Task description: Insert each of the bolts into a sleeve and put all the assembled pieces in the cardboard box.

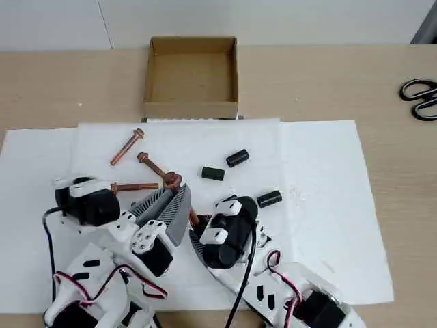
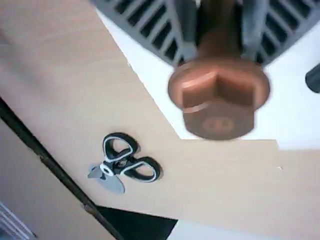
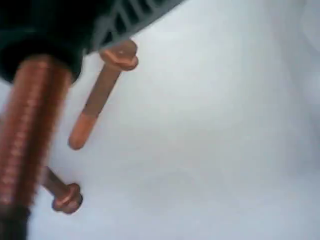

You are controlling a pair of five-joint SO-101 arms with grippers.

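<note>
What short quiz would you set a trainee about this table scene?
1. True or false: the cardboard box is empty.
2. How many black sleeves lie loose on the white sheet?
3. What does the left gripper hold? A: scissors. B: a copper-coloured bolt. C: a sleeve.
Key: 1 true; 2 four; 3 B.
</note>
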